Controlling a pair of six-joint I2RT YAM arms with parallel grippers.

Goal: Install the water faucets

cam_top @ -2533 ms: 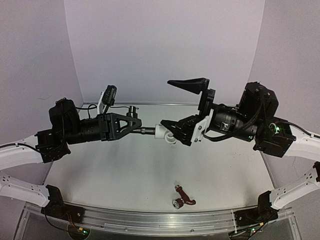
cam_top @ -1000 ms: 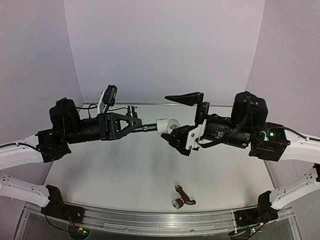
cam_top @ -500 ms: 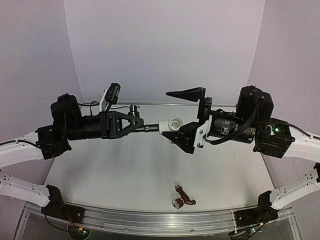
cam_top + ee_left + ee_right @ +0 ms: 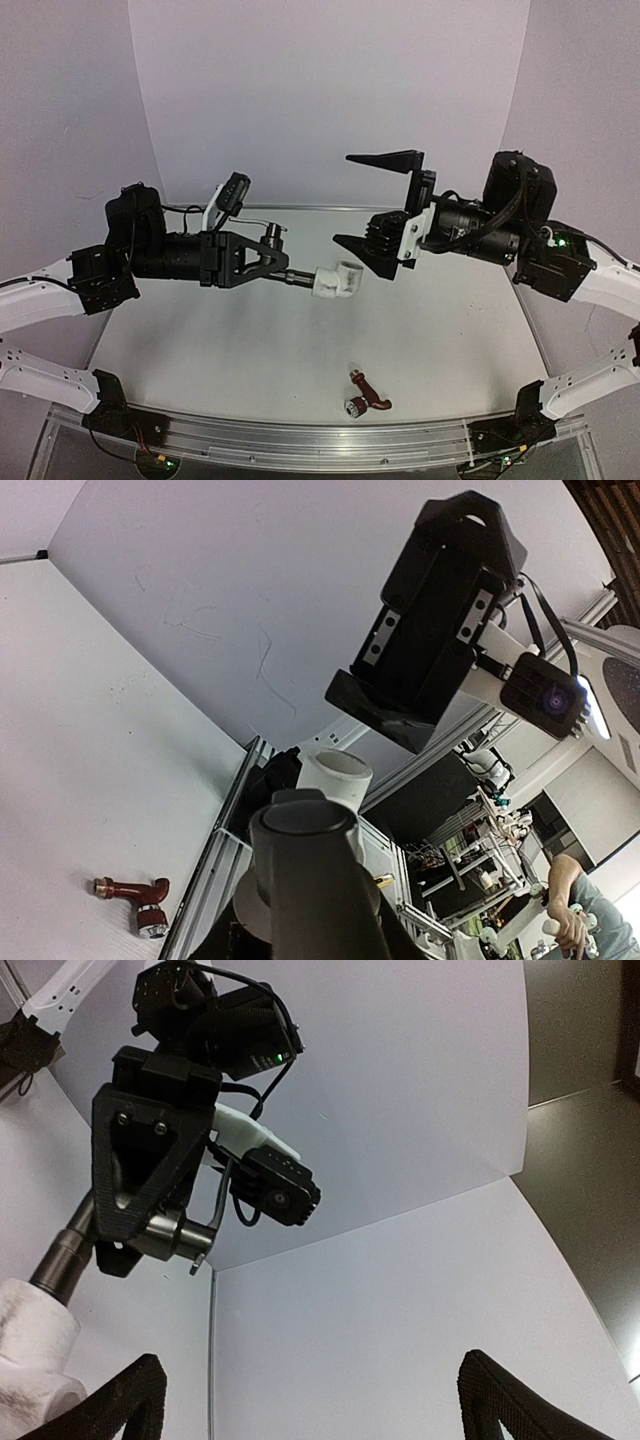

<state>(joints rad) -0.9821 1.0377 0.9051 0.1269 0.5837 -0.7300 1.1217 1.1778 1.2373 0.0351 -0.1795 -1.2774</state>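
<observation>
Pale lilac walls close in a white table (image 4: 250, 350) with a metal rail (image 4: 300, 440) along its near edge. One white elbow (image 4: 337, 280), held up in the air over the middle of the table, serves as the mark for everything else.

Well nearer than the elbow and slightly to its right, the red faucet (image 4: 367, 392) lies on its side on the table just behind the rail, its silvery round end toward the rail. The left wrist view shows it alone on the bare surface (image 4: 135, 898), touched by neither arm.

The dark faucet (image 4: 296, 279) runs straight out of the elbow's left end, its thin lever sticking up. The left gripper (image 4: 275, 263), left of the elbow, is pinched on this faucet and carries faucet and elbow clear of the table.

Just up and right of the elbow is the right gripper (image 4: 372, 205), its jaws spread wide and holding nothing. Its lower finger (image 4: 358, 248) points at the elbow from close by; the right wrist view shows the elbow (image 4: 35, 1345) outside the gap between the fingers (image 4: 125, 1400).
</observation>
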